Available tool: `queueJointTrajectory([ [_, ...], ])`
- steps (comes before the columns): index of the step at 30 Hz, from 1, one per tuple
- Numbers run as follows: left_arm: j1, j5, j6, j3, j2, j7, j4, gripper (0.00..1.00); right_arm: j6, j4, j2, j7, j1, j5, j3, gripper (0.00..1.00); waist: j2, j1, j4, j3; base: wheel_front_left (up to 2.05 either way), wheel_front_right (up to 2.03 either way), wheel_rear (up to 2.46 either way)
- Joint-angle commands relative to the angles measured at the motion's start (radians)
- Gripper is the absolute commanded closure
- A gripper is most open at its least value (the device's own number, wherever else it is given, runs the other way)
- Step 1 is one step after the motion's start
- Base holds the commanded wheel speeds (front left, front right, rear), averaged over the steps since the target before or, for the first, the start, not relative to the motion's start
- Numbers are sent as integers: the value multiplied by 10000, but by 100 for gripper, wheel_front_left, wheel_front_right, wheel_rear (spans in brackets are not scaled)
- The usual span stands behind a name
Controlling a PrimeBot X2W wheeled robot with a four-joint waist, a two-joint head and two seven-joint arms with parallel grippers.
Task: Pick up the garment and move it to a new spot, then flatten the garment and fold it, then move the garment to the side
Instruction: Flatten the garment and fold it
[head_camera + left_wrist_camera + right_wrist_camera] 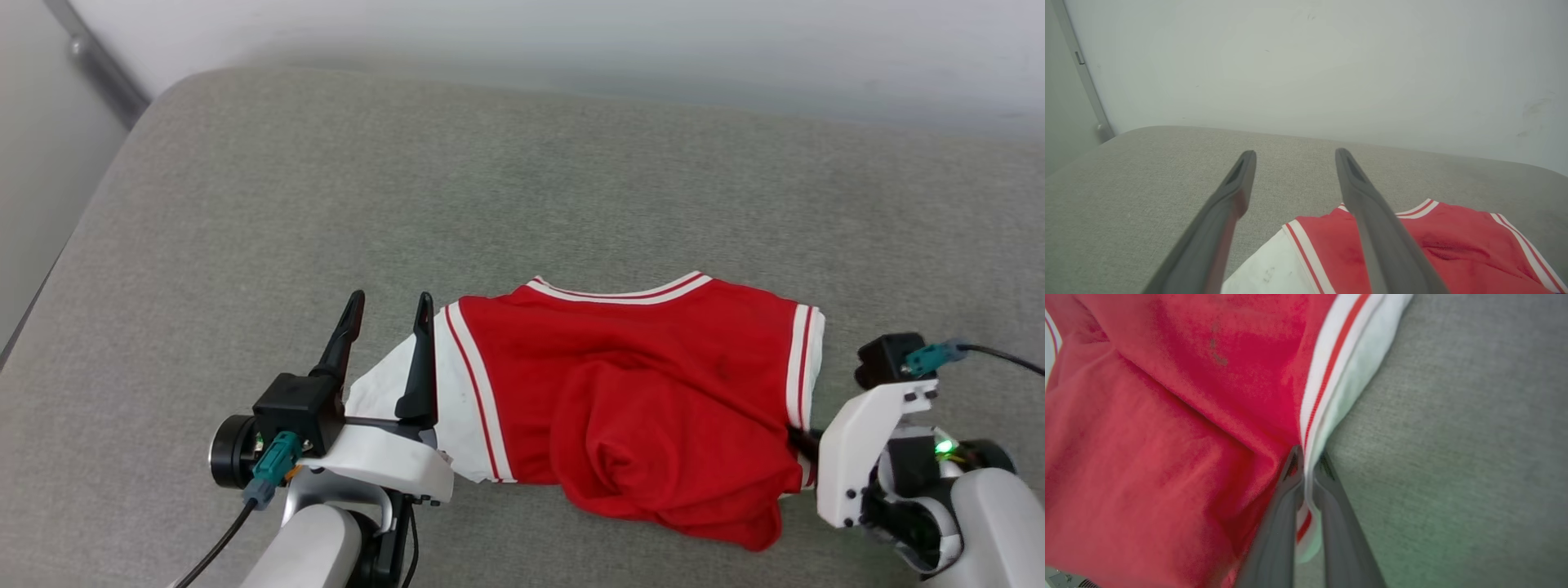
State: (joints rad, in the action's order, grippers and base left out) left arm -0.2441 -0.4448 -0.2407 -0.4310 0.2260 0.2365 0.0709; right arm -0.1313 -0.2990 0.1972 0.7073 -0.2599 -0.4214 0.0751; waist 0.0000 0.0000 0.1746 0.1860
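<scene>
Grey cushion (522, 180), pale wall (571, 33) at 12 o'clock. Rumpled red shirt (637, 392), white-striped trim; right gripper (1309, 454) pinches its 3 o'clock edge, left gripper (391, 297) spread.

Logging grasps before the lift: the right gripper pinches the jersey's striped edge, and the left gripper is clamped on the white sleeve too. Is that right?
One part is wrong: the left gripper is open, fingers spread above the white sleeve, as the left wrist view shows. The right gripper does pinch the striped edge of the garment.

garment (653, 392): bright red, white panels, red-white striped trim | cushion (490, 180): grey-beige | fingers (1384, 237): dark grey
</scene>
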Motion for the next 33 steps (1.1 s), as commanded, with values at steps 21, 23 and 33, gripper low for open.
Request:
queueJointTrajectory([
  [21,305,-238,-105,-44,203,-262,-143,0,10,-479,-312,-1717,1680,1338,-3676,86,0,0,-1457,-319,0,0,0],
  [23,318,-245,-117,-47,232,-274,-157,0,12,-837,-446,-2183,1617,1265,-3662,0,0,0,-1495,-325,0,0,0],
  [33,789,-409,-364,120,393,-261,-299,0,9,-42,-783,-5138,2035,1186,-3767,0,0,0,-1806,-836,0,0,0],
])
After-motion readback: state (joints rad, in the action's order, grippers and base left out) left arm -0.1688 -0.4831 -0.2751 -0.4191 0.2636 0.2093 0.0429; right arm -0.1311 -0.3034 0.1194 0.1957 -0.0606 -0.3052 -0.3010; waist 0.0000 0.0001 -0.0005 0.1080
